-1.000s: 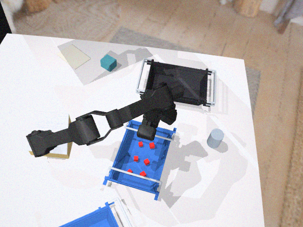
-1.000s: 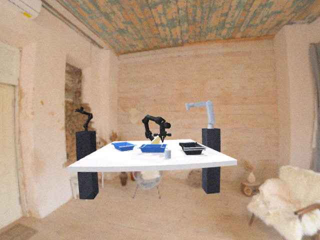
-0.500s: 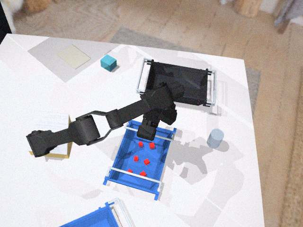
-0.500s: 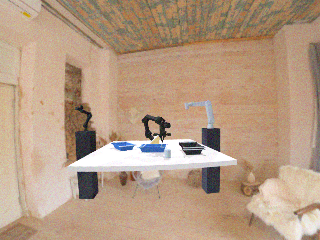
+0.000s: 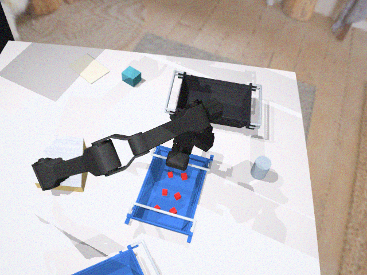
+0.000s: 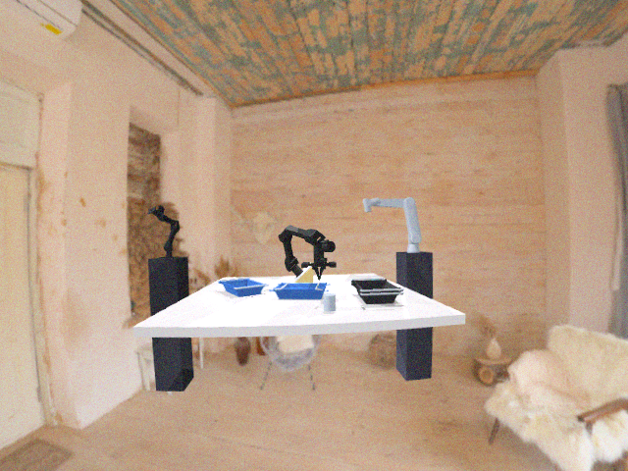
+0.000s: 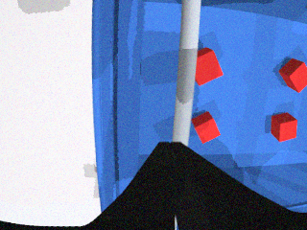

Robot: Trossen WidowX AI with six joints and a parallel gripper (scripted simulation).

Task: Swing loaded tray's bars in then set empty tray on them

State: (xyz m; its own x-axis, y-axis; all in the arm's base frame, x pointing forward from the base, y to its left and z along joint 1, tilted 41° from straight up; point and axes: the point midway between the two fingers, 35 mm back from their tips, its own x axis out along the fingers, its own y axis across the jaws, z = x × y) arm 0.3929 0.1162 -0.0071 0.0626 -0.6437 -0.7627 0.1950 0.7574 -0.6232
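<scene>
The loaded blue tray [image 5: 199, 189] [image 6: 299, 292] [image 7: 106, 96] holds several small red blocks [image 5: 184, 176] [image 7: 208, 67]. Its far wire bar [image 5: 199, 166] [image 7: 188, 29] and near wire bar [image 5: 163, 212] both lie across its top, inward of the ends. My gripper [image 6: 319, 277] [image 7: 168, 152] is shut and looks empty, its tips right over the far bar; the wrist view does not show whether they touch it. In the top view the tips are hidden behind the hand. A second blue tray [image 5: 118, 264] [image 6: 245, 291] is partly cut off in the top view; its visible bar [image 5: 149, 254] is swung out.
A black tray [image 5: 249, 102] [image 6: 378, 294] with bars out stands beyond the loaded tray. A pale blue cylinder [image 5: 260, 167] [image 6: 329, 302] stands to its right. A teal block [image 5: 131, 76] and a cream card [image 5: 94, 71] lie at the back left. A yellow-sided wedge [image 6: 305, 277] stands near the arm's base.
</scene>
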